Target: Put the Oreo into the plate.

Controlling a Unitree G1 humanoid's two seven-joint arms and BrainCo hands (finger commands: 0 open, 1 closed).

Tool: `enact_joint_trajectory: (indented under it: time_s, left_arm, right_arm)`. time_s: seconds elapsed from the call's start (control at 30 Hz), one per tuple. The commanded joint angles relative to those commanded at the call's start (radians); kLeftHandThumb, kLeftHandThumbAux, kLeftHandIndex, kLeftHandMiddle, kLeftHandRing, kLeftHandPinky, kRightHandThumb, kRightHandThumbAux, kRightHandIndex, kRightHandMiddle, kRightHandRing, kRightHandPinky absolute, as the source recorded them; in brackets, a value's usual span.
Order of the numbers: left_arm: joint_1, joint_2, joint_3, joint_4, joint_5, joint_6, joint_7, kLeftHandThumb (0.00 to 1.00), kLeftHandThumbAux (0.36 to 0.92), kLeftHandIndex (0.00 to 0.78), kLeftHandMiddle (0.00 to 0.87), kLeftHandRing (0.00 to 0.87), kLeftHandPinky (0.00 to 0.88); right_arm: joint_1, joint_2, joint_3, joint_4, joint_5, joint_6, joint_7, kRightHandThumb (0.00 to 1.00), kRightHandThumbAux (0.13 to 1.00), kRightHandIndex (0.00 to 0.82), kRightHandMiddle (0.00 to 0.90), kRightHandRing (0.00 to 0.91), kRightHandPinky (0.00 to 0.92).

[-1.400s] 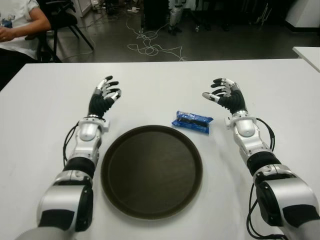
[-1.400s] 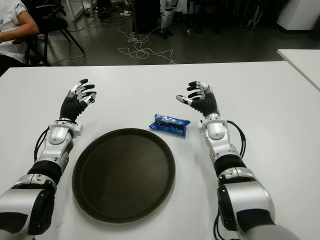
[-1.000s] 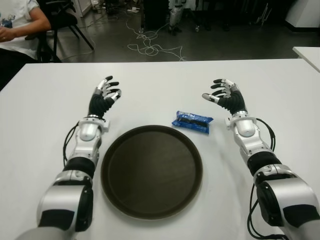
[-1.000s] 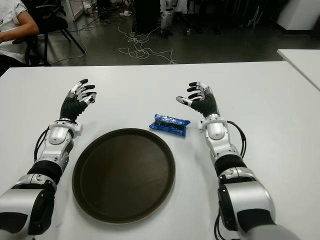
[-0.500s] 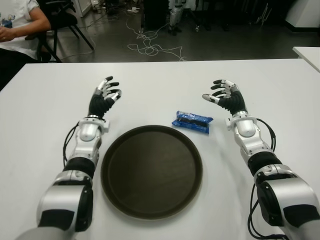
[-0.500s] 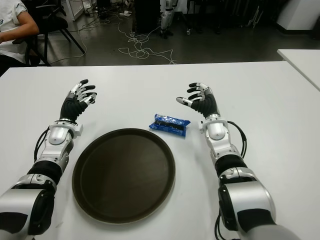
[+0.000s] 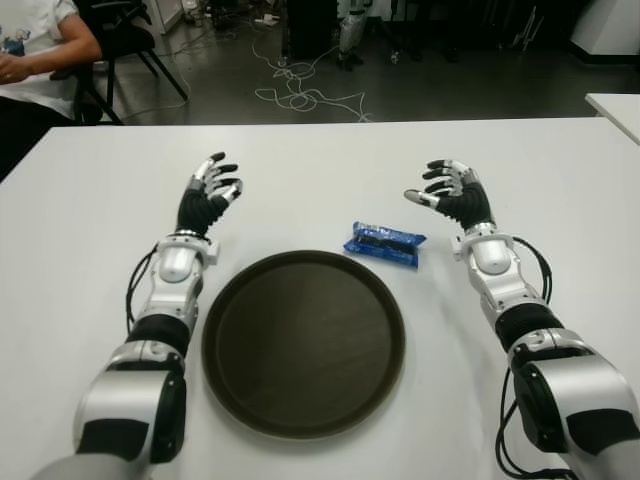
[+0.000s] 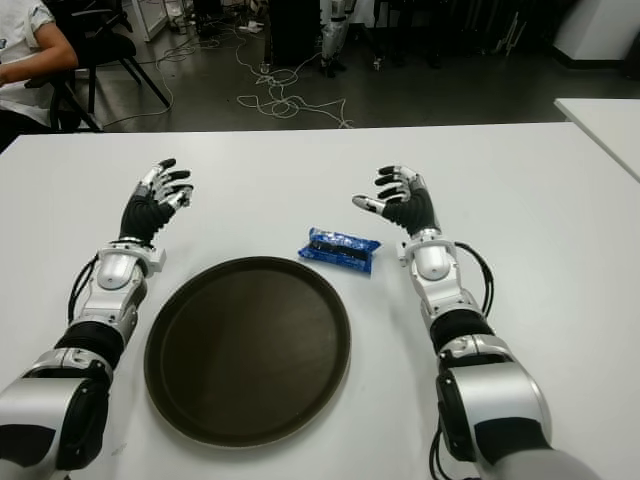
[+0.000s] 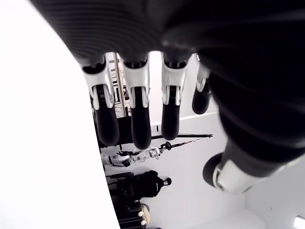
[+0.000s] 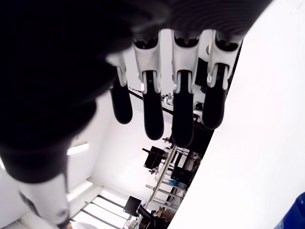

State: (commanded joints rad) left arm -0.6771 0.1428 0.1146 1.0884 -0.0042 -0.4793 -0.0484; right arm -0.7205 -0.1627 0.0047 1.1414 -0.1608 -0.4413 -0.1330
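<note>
Oreo [image 7: 385, 243]: I see it on the worktop [image 7: 300, 180], just beyond the plate [image 7: 303, 340] far rim, I think.
Right robot hand [image 7: 450, 194]: spread, empty, right of Oreo.
Left robot hand [image 7: 208, 195]: spread, empty.

Oreo pack [image 7: 385, 243] just beyond plate [image 7: 303, 341] — seemingly apart.

A white table [image 7: 320, 160] fills most of the view. Beyond its far edge, tangled cables [image 7: 300, 95] lie on the dark floor. At the table's far left corner a person [image 7: 35, 55] in a white top sits on a black chair [image 7: 125, 45]; a second white table [image 7: 615, 105] shows past its right edge.
</note>
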Motion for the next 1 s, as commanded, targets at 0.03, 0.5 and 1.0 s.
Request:
enact_joint_trajectory:
  time_s: [0.03, 0.5, 1.0]
  left_arm:
    - [0.000, 0.000, 0.000, 0.000, 0.000, 0.000, -0.001, 0.421, 0.672, 0.122, 0.227, 0.245, 0.279]
    - [0.005, 0.002, -0.001, -0.005, 0.003, -0.005, -0.001, 0.423, 0.668, 0.118, 0.231, 0.250, 0.287]
    - [0.002, 0.007, 0.001, 0.001, 0.003, 0.003, -0.005, 0.443, 0.665, 0.120, 0.227, 0.248, 0.286]
  right_arm:
    - [0.001, 0.000, 0.001, 0.000, 0.000, -0.001, 0.001, 0.002, 0.738, 0.308, 0.371, 0.397, 0.401]
    - [0.045, -0.023, 0.091, -0.102, -0.134, -0.079, -0.138, 0.000, 0.729, 0.234, 0.302, 0.320, 0.319]
    - [0.097, -0.100, 0.313, -0.237, -0.568, -0.194, -0.648, 0.000, 0.799, 0.188, 0.245, 0.266, 0.299]
